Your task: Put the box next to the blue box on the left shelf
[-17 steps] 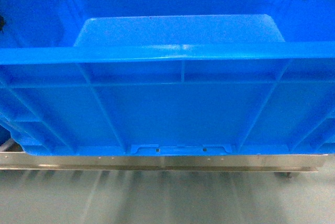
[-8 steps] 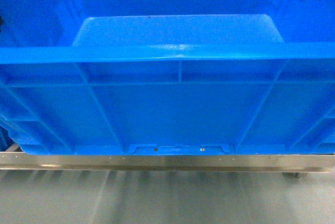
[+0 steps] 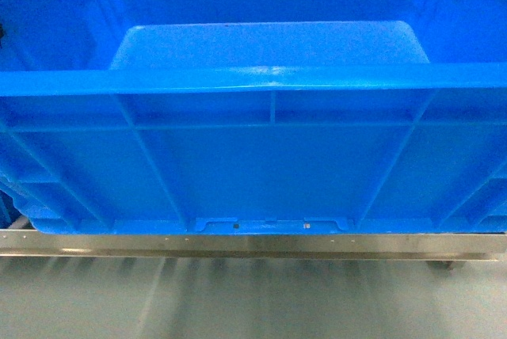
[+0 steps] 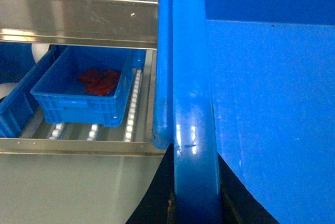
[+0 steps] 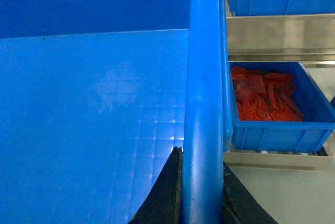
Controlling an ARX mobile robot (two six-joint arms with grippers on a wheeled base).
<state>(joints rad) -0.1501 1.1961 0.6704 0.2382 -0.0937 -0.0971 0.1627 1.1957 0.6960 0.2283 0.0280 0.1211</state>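
The box [image 3: 269, 173] sat at the shelf's [image 3: 238, 244] front rail, its rim pinched by the left tool [image 4: 194, 203] and the right tool [image 5: 201, 195], each closed on a side wall. Uneven pushing could have skewed it against the small crates [image 4: 84, 96] alongside, or jammed it on the rail.

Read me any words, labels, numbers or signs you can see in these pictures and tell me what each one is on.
None can be read: the big blue crate, the small blue bins with red parts and the steel shelf rail show no print, label or number.
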